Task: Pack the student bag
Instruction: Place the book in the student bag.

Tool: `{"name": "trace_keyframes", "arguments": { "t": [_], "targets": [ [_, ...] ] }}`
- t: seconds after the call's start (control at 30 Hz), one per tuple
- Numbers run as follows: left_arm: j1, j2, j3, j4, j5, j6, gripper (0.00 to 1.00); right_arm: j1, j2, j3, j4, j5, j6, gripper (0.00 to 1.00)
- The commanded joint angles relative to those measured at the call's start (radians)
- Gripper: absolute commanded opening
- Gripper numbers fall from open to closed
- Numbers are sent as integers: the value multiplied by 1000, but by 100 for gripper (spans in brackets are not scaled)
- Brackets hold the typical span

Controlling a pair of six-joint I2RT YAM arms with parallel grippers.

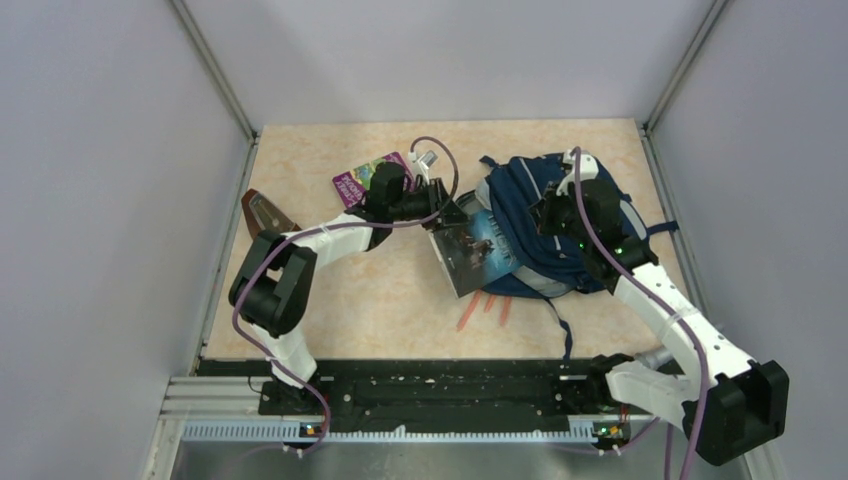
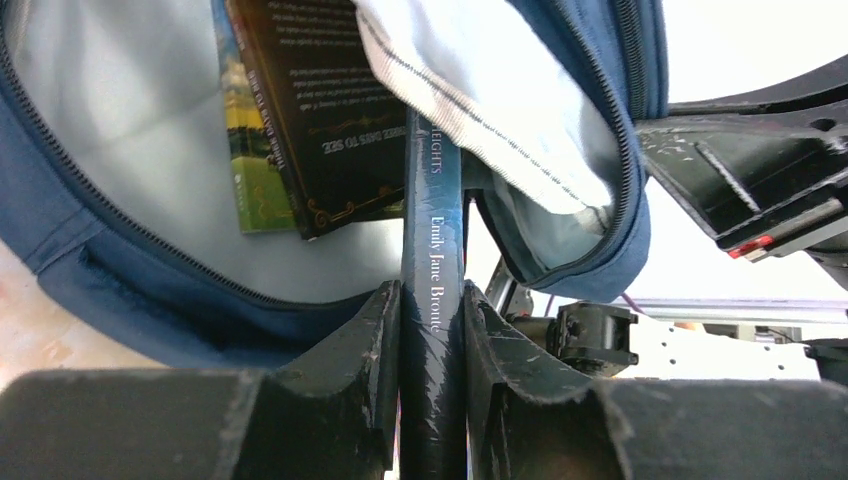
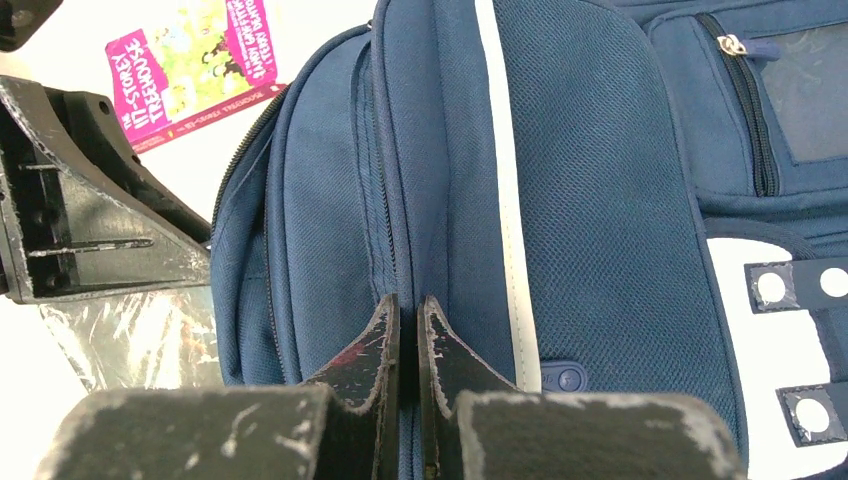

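Observation:
The student bag (image 1: 515,190), navy with a grey strip, lies at the right of the table with its mouth facing left. My left gripper (image 1: 440,200) is shut on the spine of a dark blue book (image 2: 433,250), whose far end sits in the bag's open mouth (image 2: 120,290). Inside, against the pale lining, lie a dark book (image 2: 320,110) and a green-covered one (image 2: 255,170). My right gripper (image 3: 409,305) is shut on a fold of the bag's fabric (image 3: 600,180) beside a zip seam, on top of the bag (image 1: 548,215).
A pink book (image 1: 365,178) lies behind the left arm, seen also in the right wrist view (image 3: 190,60). A brown object (image 1: 268,215) rests at the table's left edge. Orange sticks (image 1: 485,308) lie in front of the bag. The glossy cover of the book in my left gripper shows beside the bag.

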Motion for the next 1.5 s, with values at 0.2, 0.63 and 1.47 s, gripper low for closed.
{"name": "trace_keyframes", "arguments": {
  "t": [0.2,0.63,1.47],
  "targets": [
    [-14,-18,90,318,-10,-135,0,2,-56,37,140,-22,20,0],
    [-1,268,259,294,-150,-83,0,2,-59,21,144,-27,29,0],
    [-79,113,165,-80,-603,248,74,2,-59,11,134,27,23,0]
  ]
}}
